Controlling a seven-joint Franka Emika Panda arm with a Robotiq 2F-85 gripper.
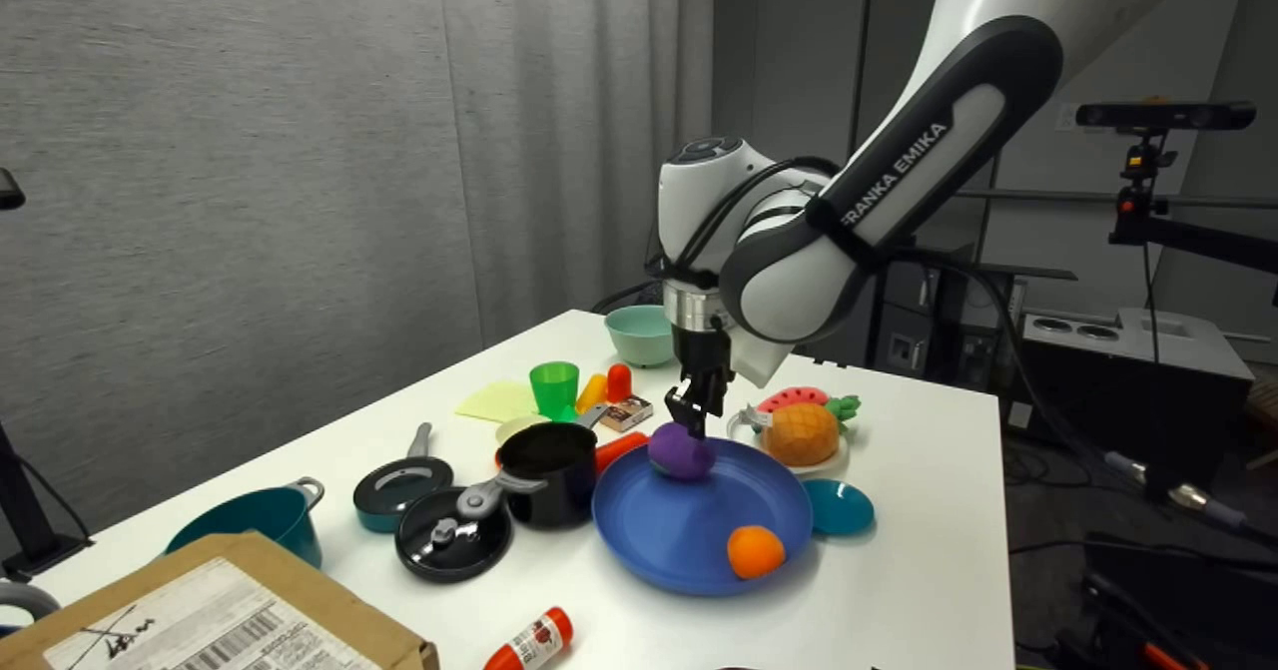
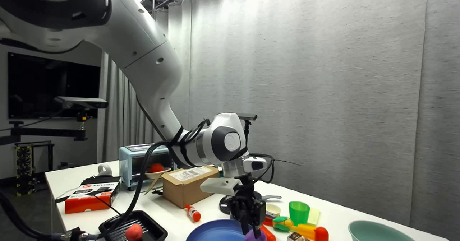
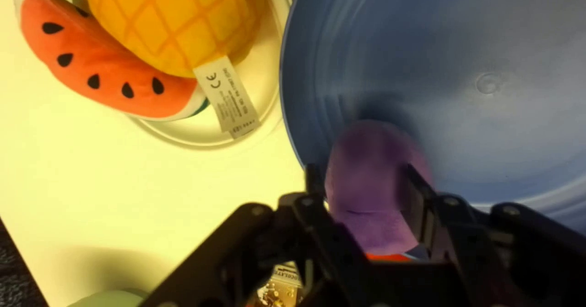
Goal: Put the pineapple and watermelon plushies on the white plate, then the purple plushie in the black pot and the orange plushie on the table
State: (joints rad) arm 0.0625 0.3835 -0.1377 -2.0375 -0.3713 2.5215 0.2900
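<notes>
The yellow pineapple plushie [image 1: 802, 436] [image 3: 174, 18] and red watermelon plushie [image 1: 794, 397] [image 3: 91, 64] lie together on the white plate [image 3: 263, 80], with the pineapple over the watermelon. The purple plushie [image 1: 681, 452] [image 3: 373, 174] is at the back rim of the large blue plate [image 1: 664, 540] [image 3: 462, 128]. My gripper [image 1: 689, 418] [image 3: 361, 179] points down with its fingers on both sides of the purple plushie, opening around it. The orange plushie [image 1: 756, 552] lies on the blue plate near its front rim. The black pot [image 1: 554, 480] stands beside the blue plate.
A black lid [image 1: 454, 540] and a teal pan [image 1: 384, 520] lie beside the pot. A green cup [image 1: 554, 388] and a mint bowl [image 1: 641, 335] stand behind. A cardboard box [image 1: 220, 610] and a glue stick [image 1: 532, 641] are at the front. A teal dish [image 1: 839, 507] touches the blue plate.
</notes>
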